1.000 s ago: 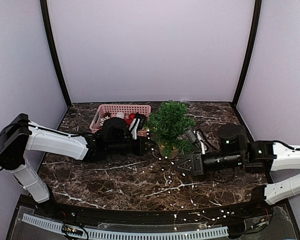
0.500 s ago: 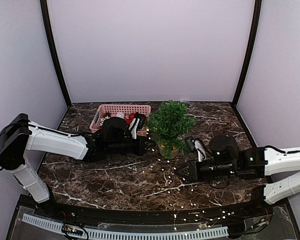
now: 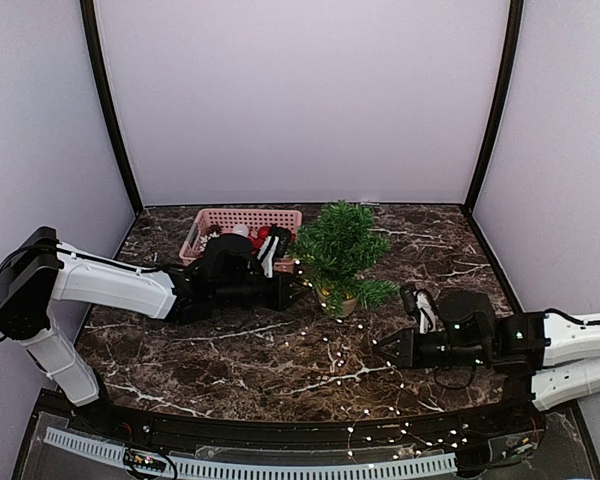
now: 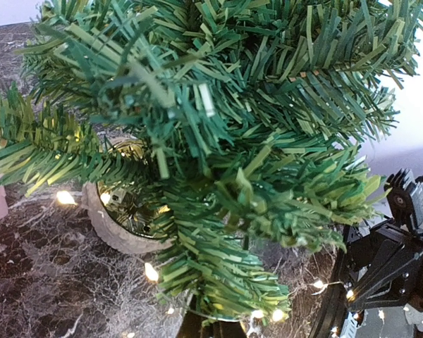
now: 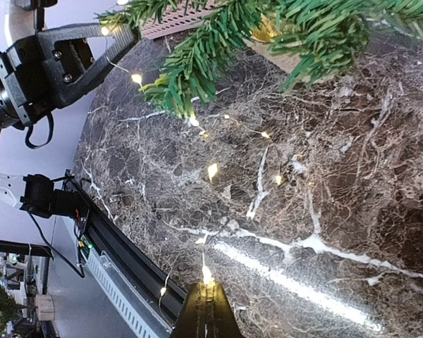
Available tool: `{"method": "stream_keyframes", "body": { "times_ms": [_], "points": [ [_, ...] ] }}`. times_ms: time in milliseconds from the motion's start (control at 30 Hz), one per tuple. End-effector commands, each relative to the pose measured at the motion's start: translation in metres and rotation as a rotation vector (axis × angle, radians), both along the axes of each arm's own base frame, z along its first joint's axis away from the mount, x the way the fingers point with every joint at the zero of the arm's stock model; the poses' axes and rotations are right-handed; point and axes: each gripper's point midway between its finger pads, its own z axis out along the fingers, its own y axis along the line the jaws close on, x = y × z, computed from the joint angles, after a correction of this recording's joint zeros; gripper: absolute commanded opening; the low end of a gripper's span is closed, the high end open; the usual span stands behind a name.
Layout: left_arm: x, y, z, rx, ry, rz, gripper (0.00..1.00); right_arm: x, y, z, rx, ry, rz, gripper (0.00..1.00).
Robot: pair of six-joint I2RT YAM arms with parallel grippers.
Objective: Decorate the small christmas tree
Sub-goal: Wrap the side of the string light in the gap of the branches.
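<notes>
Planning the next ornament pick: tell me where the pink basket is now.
In the top view, the pink basket sits at the back of the marble table, left of centre, its right end next to the small christmas tree.

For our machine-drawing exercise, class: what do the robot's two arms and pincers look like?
The left arm and right arm have smooth white shells with rounded black joints. The left pincer and right pincer are black and taper to narrow tips. A thin black cable loops beside the left wrist.
</notes>
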Motion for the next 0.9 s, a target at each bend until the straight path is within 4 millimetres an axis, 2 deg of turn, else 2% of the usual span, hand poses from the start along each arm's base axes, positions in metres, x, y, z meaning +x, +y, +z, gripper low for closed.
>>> {"method": "stream_keyframes", "body": {
  "times_ms": [0,100,233,367,500,700,867],
  "points": [
    [0.002,-0.002,0.023,-0.061,-0.032,-0.005,0.00,-0.004,0.023,0.004,0.037,-0.003,0.071,0.00],
    [0.002,-0.002,0.024,-0.063,-0.032,-0.005,0.00,-0.002,0.032,-0.008,-0.018,0.001,0.092,0.00],
    [0.002,-0.002,0.025,-0.063,-0.032,-0.005,0.00,0.008,0.038,-0.013,-0.065,-0.012,0.063,0.00],
    [0.002,0.000,0.025,-0.061,-0.034,-0.005,0.00,0.027,0.023,-0.016,-0.154,-0.039,-0.053,0.00],
    [0.002,0.001,0.026,-0.057,-0.036,-0.008,0.00,0.045,-0.004,-0.014,-0.238,-0.073,-0.155,0.00],
    [0.001,0.008,0.021,-0.034,-0.035,0.001,0.00,0.064,-0.029,0.014,-0.252,-0.142,-0.210,0.00],
    [0.001,0.013,0.017,-0.024,-0.030,0.010,0.00,0.067,-0.034,0.040,-0.263,-0.185,-0.187,0.00]
  ]
}}
